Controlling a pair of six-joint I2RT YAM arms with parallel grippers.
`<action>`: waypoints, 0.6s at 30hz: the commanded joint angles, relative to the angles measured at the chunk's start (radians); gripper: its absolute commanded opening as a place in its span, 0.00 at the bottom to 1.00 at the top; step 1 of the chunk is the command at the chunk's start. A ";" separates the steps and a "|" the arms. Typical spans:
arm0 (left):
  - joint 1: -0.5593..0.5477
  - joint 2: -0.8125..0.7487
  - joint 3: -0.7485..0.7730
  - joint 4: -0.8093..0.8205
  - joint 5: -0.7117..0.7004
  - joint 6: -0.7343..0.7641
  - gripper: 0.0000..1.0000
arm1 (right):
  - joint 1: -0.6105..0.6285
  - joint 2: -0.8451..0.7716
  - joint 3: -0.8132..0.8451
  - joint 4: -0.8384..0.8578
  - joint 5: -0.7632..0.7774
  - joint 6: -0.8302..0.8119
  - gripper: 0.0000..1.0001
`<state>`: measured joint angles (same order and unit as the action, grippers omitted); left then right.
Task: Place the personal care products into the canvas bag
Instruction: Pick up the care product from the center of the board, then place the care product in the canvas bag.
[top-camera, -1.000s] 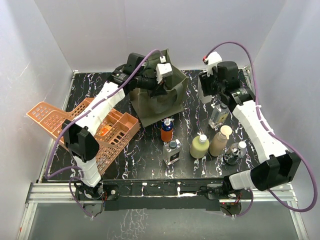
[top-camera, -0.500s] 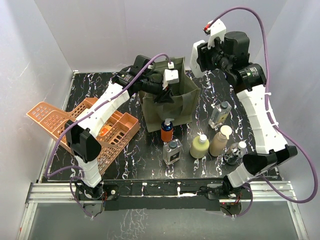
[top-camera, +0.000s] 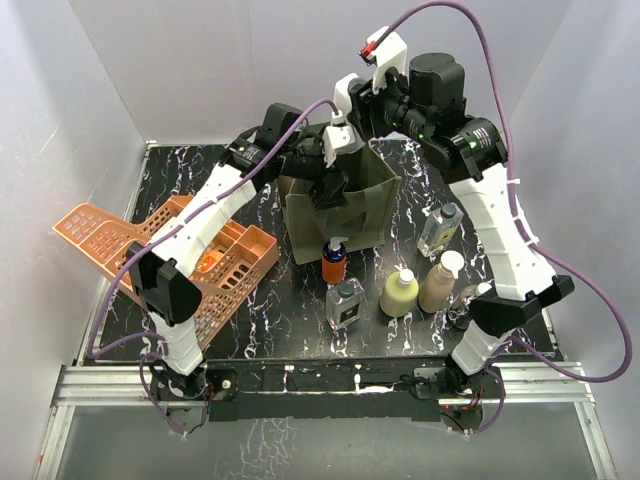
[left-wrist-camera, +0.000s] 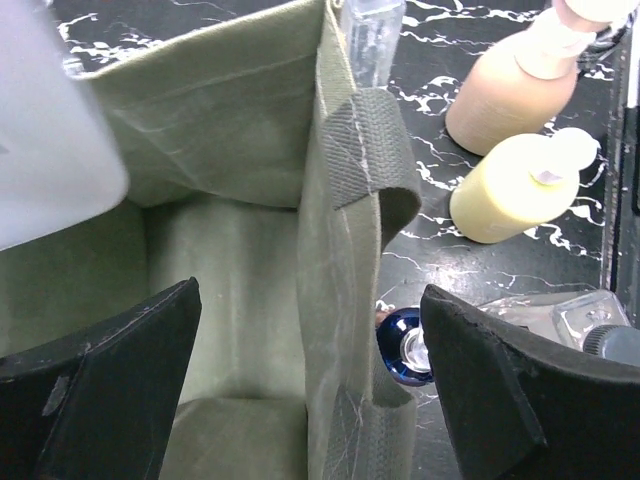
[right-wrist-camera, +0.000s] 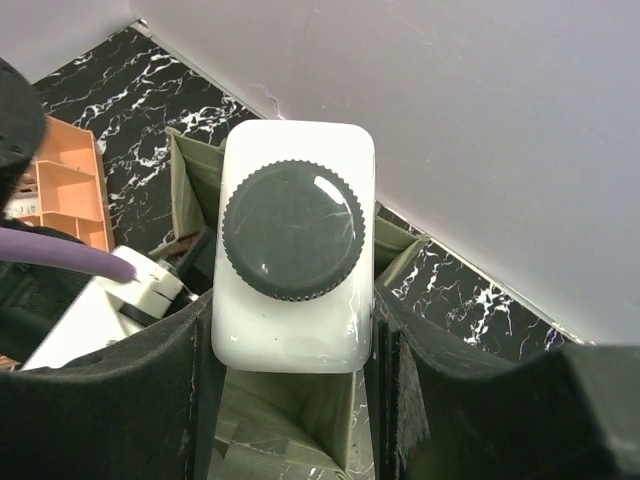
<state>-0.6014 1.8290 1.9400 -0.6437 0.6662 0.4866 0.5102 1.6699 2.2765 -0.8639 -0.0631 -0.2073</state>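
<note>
The right fingers (right-wrist-camera: 120, 400) were clamped on the white bottle (right-wrist-camera: 293, 250), its black cap facing the wrist camera, holding it in the air over the open mouth of the canvas bag (top-camera: 345, 215). The bag stood upright at the far middle of the counter (top-camera: 270, 320). The left fingers (left-wrist-camera: 100, 400) were spread wide apart astride one bag wall, one inside and one outside, gripping nothing. Just near of the bag stood the orange bottle with blue top (top-camera: 333, 262) and the square clear bottle (top-camera: 345, 305). To their right were the yellow-green pump bottle (top-camera: 399, 293), the tan bottle (top-camera: 438, 285) and the clear bottle with black cap (top-camera: 440, 230). The dark round bottle (top-camera: 463, 308) sat partly hidden by the right arm. Orange baskets (top-camera: 200, 260) lay at the left
</note>
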 joint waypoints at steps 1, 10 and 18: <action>0.001 -0.097 0.064 -0.035 -0.082 -0.029 0.90 | -0.001 -0.009 0.021 0.208 0.045 0.021 0.08; 0.068 -0.204 -0.042 0.001 -0.144 -0.112 0.90 | -0.001 -0.003 -0.100 0.257 0.088 0.067 0.08; 0.134 -0.242 -0.162 0.179 -0.370 -0.366 0.81 | -0.002 0.012 -0.203 0.311 0.117 0.125 0.08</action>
<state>-0.4721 1.6211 1.8278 -0.5549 0.4366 0.2718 0.5087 1.7103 2.0609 -0.8169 0.0097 -0.1246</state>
